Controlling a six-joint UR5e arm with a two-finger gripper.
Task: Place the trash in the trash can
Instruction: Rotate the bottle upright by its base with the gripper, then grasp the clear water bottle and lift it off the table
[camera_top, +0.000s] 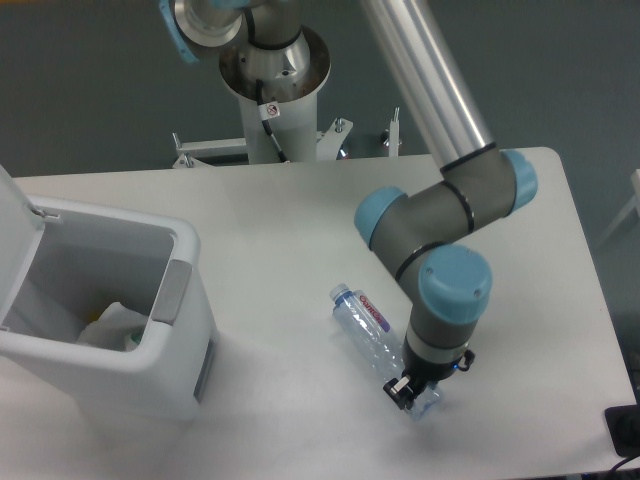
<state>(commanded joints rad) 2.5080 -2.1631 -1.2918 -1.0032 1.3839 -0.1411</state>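
A clear plastic water bottle with a blue cap and red lettering lies slanted over the table, cap pointing up-left. My gripper is shut on its bottom end, near the table's front edge, right of centre. The white trash can stands at the left with its lid swung open. A crumpled white paper wad lies inside it. The fingertips are mostly hidden by the wrist.
The arm's base column stands behind the table's far edge. The table's right edge runs close to the arm's elbow. A dark object shows at the lower right corner, on the table.
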